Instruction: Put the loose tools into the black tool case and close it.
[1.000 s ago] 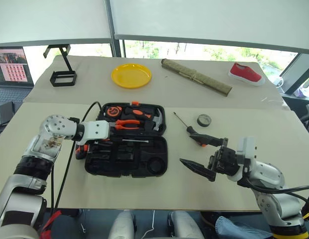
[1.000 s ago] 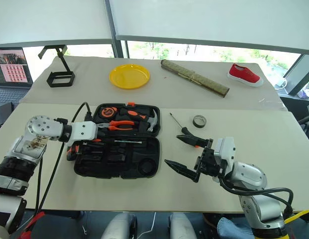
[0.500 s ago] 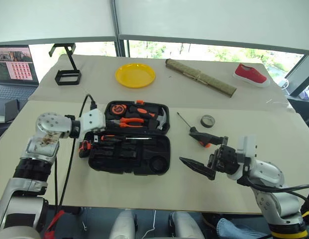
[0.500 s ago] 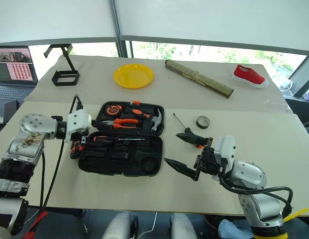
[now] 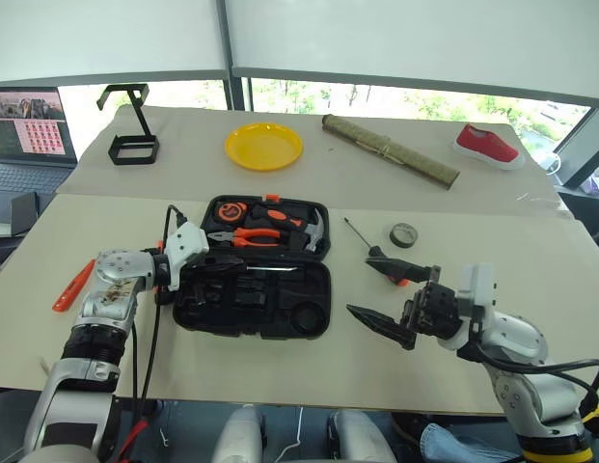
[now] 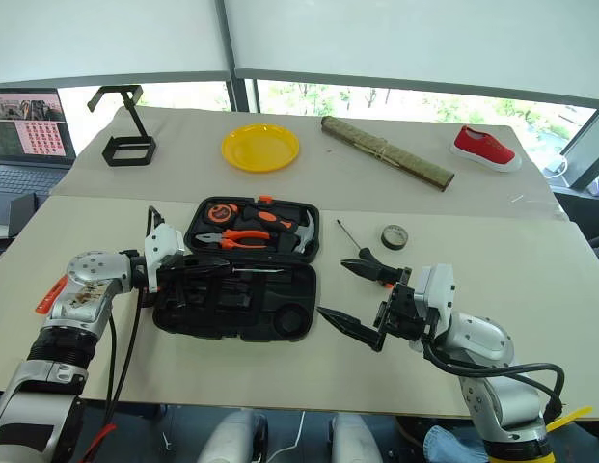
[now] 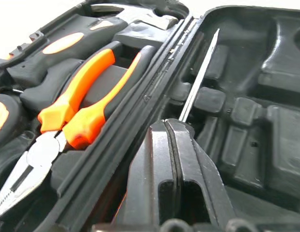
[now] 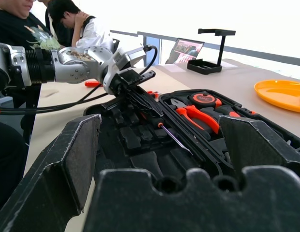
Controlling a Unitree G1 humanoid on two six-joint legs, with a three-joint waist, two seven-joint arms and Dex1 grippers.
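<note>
The black tool case point(image 5: 313, 307) lies open in the middle of the table. An orange-and-black screwdriver lies along its near half by the hinge, with its steel shaft point(image 7: 200, 72) pointing away from my left gripper point(image 5: 225, 261). That gripper hovers over the case's left end, fingers point(image 7: 154, 159) pressed shut with nothing between them, hiding the handle. Right of the case, another orange-and-black screwdriver point(image 5: 388, 264) and a dark tape roll point(image 5: 402, 234) lie loose. A slim red tool point(image 5: 72, 285) lies far left. My right gripper point(image 5: 393, 299) is open near the loose screwdriver.
Orange pliers point(image 5: 251, 237), a hammer point(image 5: 313, 230) and a tape measure point(image 5: 225, 211) sit in the case's far half. A yellow plate point(image 5: 263, 146), rolled mat point(image 5: 391, 149), red shoe point(image 5: 487, 143), wire stand point(image 5: 130, 135) and laptop point(image 5: 24, 125) are behind. People point(image 8: 24, 24) sit beyond the left arm.
My left gripper drew back to the case's left edge, leaving the screwdriver in the case, then came over it again with fingers shut. The camera shifted. The right arm stayed still.
</note>
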